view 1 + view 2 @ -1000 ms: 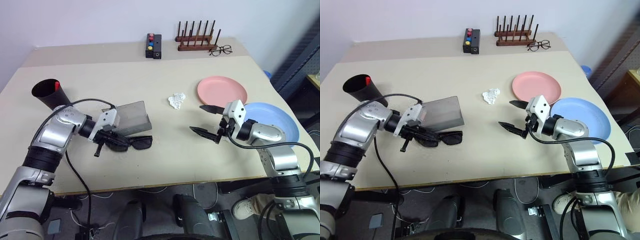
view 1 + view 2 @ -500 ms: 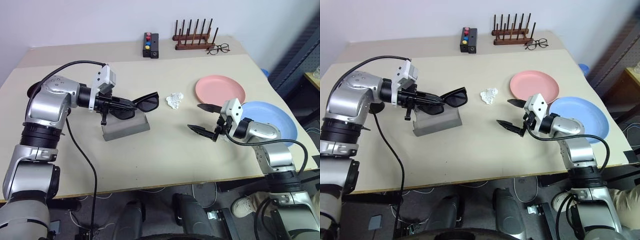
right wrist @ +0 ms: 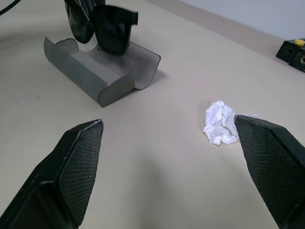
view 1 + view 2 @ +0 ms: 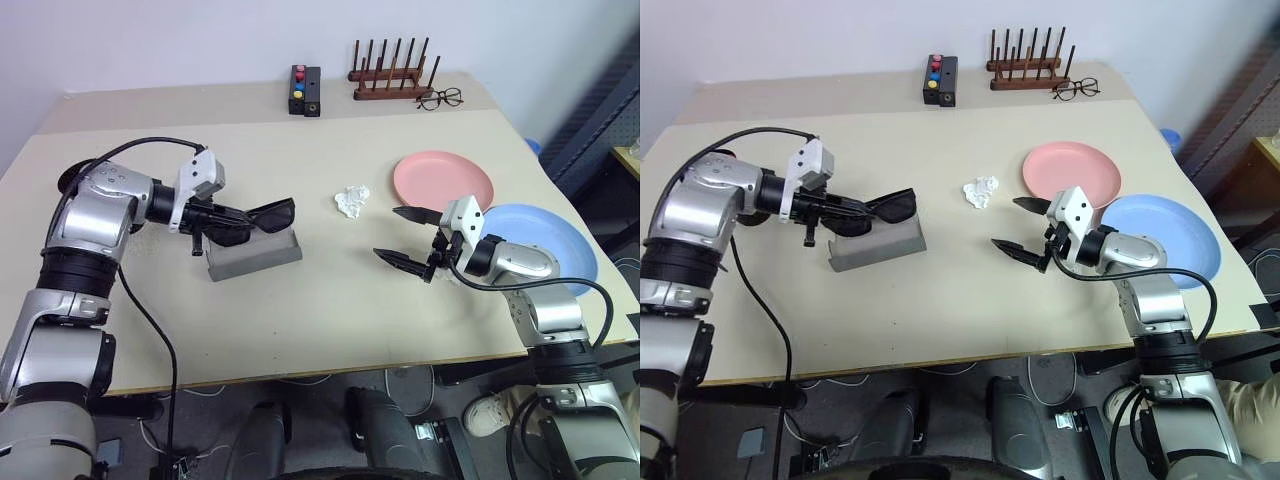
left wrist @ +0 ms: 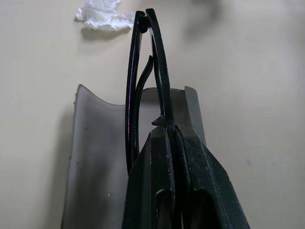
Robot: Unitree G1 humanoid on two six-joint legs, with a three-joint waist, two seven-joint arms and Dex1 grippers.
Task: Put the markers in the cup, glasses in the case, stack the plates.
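Observation:
My left gripper (image 4: 207,220) is shut on the bridge of the black sunglasses (image 4: 256,216). It holds them in the air just above the open grey case (image 4: 254,256), lenses pointing toward the table's middle. In the left wrist view the sunglasses (image 5: 143,71) hang edge-on over the case (image 5: 95,157). The cup (image 4: 66,182) is a dark sliver behind my left arm, and the markers are hidden. The pink plate (image 4: 443,180) and blue plate (image 4: 555,240) lie side by side at the right. My right gripper (image 4: 386,232) hovers open and empty beside the plates.
A crumpled white tissue (image 4: 352,200) lies between the case and the pink plate. At the back edge stand a black box with coloured buttons (image 4: 306,90), a wooden peg rack (image 4: 395,75) and wire-rimmed glasses (image 4: 442,98).
My left gripper has lifted the sunglasses off the table in front of the case and carried them up over it. The right gripper has stayed where it was, open.

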